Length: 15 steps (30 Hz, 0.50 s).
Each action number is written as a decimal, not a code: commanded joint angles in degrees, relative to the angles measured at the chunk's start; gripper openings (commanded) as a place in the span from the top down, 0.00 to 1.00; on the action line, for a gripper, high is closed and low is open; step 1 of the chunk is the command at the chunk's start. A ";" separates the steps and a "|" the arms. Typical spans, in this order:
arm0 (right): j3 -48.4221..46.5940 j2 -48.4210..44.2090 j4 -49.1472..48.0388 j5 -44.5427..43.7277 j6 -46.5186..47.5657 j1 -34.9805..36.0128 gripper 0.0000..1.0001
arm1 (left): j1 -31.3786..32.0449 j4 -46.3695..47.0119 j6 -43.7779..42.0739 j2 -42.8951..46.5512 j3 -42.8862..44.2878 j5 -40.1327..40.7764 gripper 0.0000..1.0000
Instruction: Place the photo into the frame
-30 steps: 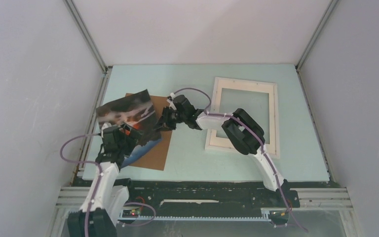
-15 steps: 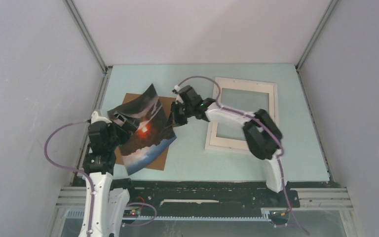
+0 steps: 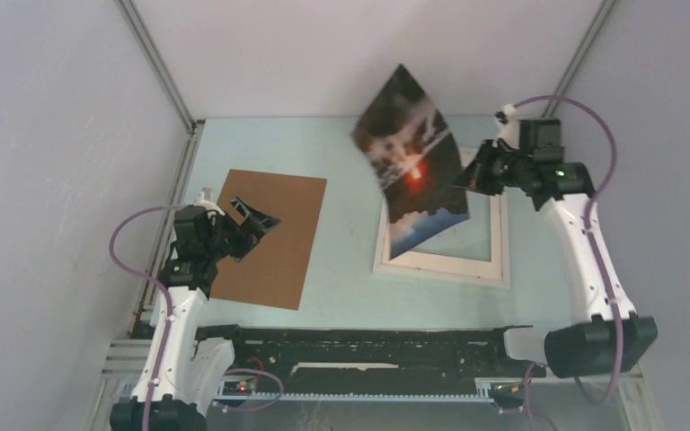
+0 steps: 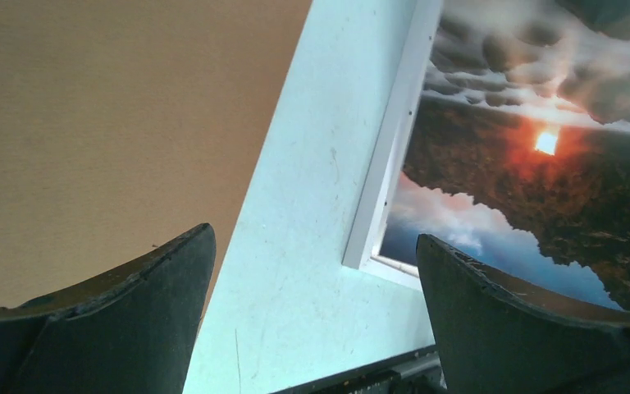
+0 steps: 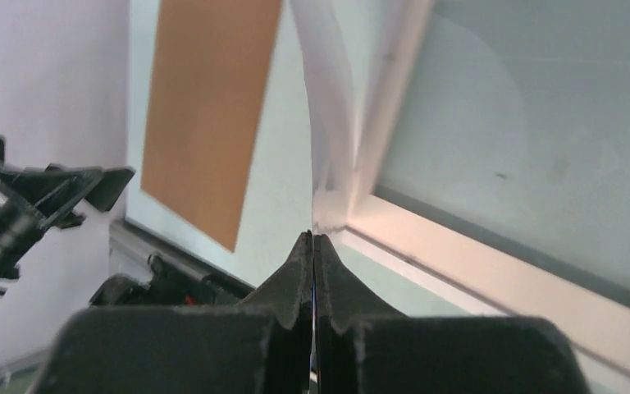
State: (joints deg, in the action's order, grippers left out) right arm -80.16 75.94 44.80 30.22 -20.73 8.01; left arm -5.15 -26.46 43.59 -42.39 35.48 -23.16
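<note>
This looks like a robotics laboratory test cell, not a home or a shop. Plain pale grey panel walls [image 3: 54,180] close the scene at the left, the right and the top of the overhead view, and bare silver aluminium profile posts [image 3: 157,67] join them in the upper corners. Two white jointed robot arms [image 3: 172,328] stand on a black base rail [image 3: 368,346] and silver slotted metal beams [image 3: 368,377] along the bottom edge, in front of a flat pale green table top [image 3: 341,269].

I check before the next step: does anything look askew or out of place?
Yes. The photo hangs tilted in the air over the frame, pinched at one edge by the right hand; it is not yet lying flat inside.
</note>
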 commanded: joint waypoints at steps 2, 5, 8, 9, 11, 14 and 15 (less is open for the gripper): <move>-6.42 -6.79 19.01 -22.15 9.28 -4.91 1.00 | 5.41 4.02 0.14 -4.36 5.01 -2.41 0.00; -13.35 -5.51 24.72 -34.23 12.29 -4.13 1.00 | 8.70 3.96 -0.51 -6.82 6.61 -2.40 0.01; -20.08 -1.78 29.03 -43.12 13.86 -1.10 1.00 | 10.26 3.23 -1.56 -8.85 8.16 -2.29 0.01; -21.80 -0.35 30.27 -46.75 14.41 1.10 1.00 | 10.44 3.17 -1.72 -9.47 8.53 -2.39 0.01; -23.56 3.12 32.32 -53.61 14.76 6.51 1.00 | 10.85 3.31 -2.48 -10.84 9.15 -2.46 0.01; -25.64 10.66 36.55 -61.77 12.51 15.00 1.00 | 10.96 3.81 -3.33 -13.22 10.01 -2.32 0.01; -26.85 13.53 39.65 -64.37 10.76 18.37 1.00 | 10.95 4.25 -3.25 -13.98 10.10 -2.26 0.01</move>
State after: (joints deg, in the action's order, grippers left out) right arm -104.40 79.99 74.48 -18.55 -8.88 17.21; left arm 5.41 -24.47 42.63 -54.04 42.37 -24.45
